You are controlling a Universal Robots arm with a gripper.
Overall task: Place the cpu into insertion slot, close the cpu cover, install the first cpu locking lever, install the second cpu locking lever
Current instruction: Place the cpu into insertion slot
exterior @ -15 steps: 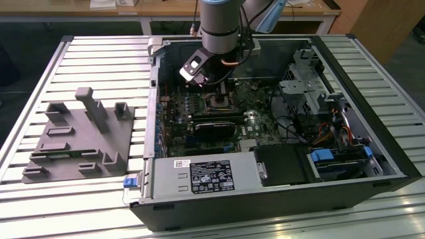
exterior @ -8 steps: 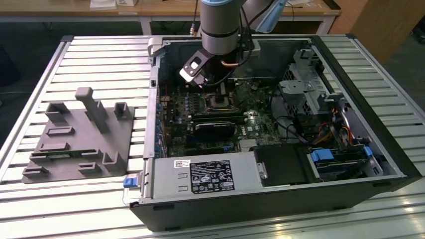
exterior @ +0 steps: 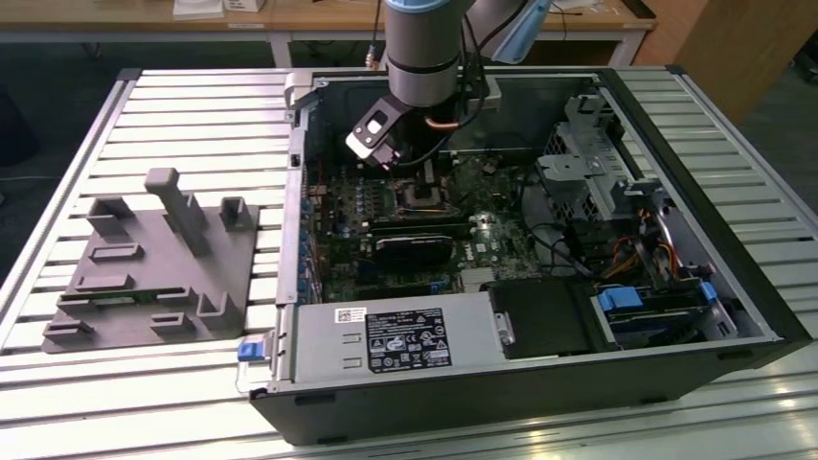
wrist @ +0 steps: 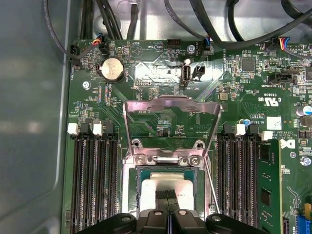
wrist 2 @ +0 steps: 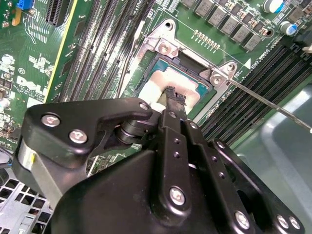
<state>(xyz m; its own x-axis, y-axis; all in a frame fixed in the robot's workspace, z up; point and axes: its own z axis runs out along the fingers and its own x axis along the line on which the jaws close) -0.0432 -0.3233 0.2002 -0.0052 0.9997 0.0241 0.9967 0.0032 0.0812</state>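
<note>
Cpu [wrist: 152, 183] seated in insertion slot [wrist: 141, 176], directly beneath tool [wrist: 168, 194], fingers closed together at its face, cpu cover [wrist: 146, 104] raised

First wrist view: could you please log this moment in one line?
cpu: lying in insertion slot | cpu cover: raised open | gripper: shut, tips at cpu

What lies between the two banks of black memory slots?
In the first wrist view: the insertion slot, the cpu lying in it, the gripper over the cpu, the cpu cover open.
</note>
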